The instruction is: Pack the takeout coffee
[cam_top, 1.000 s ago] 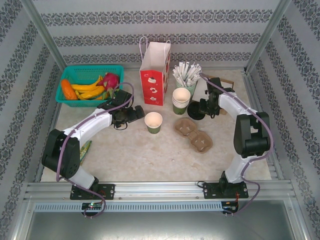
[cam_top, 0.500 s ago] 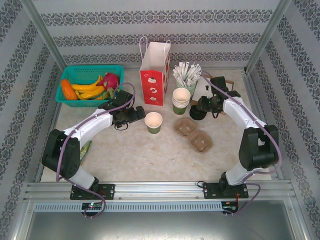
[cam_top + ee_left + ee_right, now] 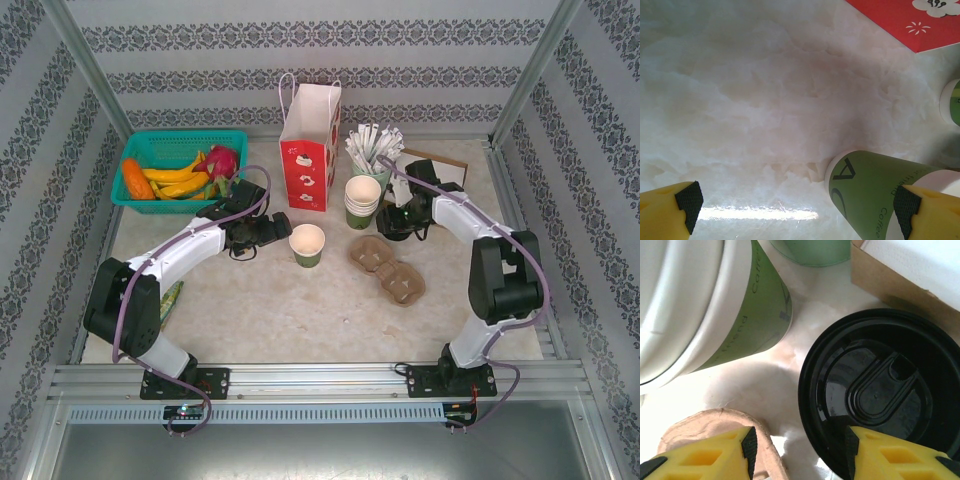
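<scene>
Finds the right jaws parted about halfway, wider than a second ago, straddling the near edge of the loose black lid [image 3: 875, 390] and gripping nothing. Takes this as lid handling unfinished. Places the takeout coffee [image 3: 307, 243] lidless and unpacked, just beside the wide-open, empty left jaws. Notes a pale mottled desk [image 3: 300, 320], the red-and-white gift bag [image 3: 310, 140] behind, patterned walls [image 3: 320, 35] beyond.
</scene>
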Controlling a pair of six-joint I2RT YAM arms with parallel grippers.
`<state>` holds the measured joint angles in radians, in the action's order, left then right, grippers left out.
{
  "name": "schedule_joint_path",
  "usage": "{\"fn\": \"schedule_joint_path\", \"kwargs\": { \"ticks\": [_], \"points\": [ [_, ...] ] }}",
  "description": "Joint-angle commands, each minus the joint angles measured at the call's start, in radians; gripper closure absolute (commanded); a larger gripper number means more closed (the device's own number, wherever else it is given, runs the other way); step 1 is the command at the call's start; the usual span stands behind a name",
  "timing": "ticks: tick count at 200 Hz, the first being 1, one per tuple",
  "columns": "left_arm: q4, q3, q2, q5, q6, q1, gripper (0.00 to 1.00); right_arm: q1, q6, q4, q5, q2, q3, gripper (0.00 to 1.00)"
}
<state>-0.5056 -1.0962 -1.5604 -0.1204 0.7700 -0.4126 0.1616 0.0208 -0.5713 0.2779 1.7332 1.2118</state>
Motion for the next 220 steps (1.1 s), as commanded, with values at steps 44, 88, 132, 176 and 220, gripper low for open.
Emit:
{"fn": "schedule_joint_path", "kwargs": {
  "ticks": [44, 88, 132, 176, 220],
  "points": [
    [0.029, -0.012, -0.013, 0.007, 0.006, -0.014, 0.0, 0.01, -0.084, -0.012, -0.065, 0.063, 0.061, 0.53],
    [0.026, -0.017, -0.016, 0.008, 0.005, -0.015, 0.0, 0.014, -0.096, -0.01, -0.105, 0.096, 0.073, 0.58],
    [0.022, -0.015, -0.016, 0.013, 0.006, -0.017, 0.0, 0.018, -0.099, 0.0, -0.106, 0.084, 0.075, 0.72],
    [0.024, -0.016, -0.016, 0.014, 0.008, -0.017, 0.0, 0.019, -0.115, 0.004, -0.112, 0.036, 0.072, 0.89],
    [0.024, -0.015, -0.006, 0.018, 0.004, -0.016, 0.0, 0.016, -0.101, 0.024, -0.082, -0.02, 0.058, 0.93]
  ]
}}
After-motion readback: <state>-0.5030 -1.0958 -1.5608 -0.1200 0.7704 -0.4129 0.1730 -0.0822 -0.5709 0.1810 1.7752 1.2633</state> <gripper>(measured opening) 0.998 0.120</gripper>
